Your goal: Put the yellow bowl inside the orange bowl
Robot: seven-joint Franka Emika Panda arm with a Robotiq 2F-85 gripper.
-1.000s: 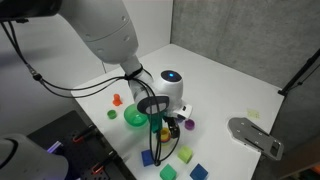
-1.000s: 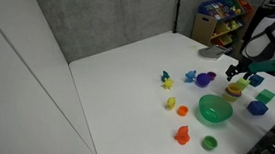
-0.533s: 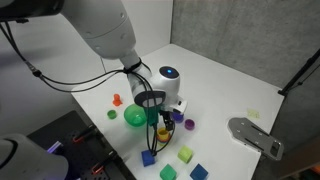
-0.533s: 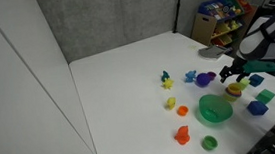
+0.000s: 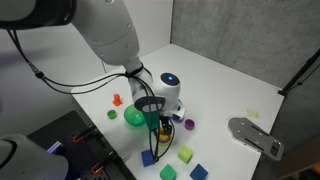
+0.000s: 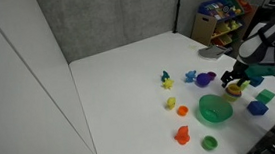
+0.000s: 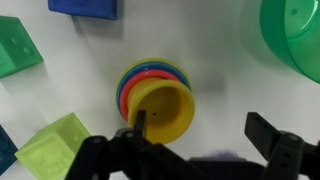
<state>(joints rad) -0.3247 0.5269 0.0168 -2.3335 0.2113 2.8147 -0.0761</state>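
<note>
In the wrist view the yellow bowl (image 7: 162,108) lies tilted inside the orange bowl, of which only the orange-red rim (image 7: 126,84) shows, with a blue ring just outside that rim. My gripper (image 7: 200,130) is open right above them. Its left finger is over the yellow bowl's near rim and its right finger is over bare table. In both exterior views the gripper (image 5: 160,120) (image 6: 235,77) hangs low over the stacked bowls (image 6: 233,92), which are mostly hidden in one of them.
The big green bowl (image 5: 134,117) (image 6: 216,108) (image 7: 296,40) stands close beside the stack. Blue (image 7: 85,6), green (image 7: 15,47) and yellow-green (image 7: 55,150) blocks lie around it. A purple bowl (image 6: 206,79) and small toy pieces (image 6: 166,80) lie farther off.
The gripper has shifted only slightly over the stack. The bowls and blocks have not moved.
</note>
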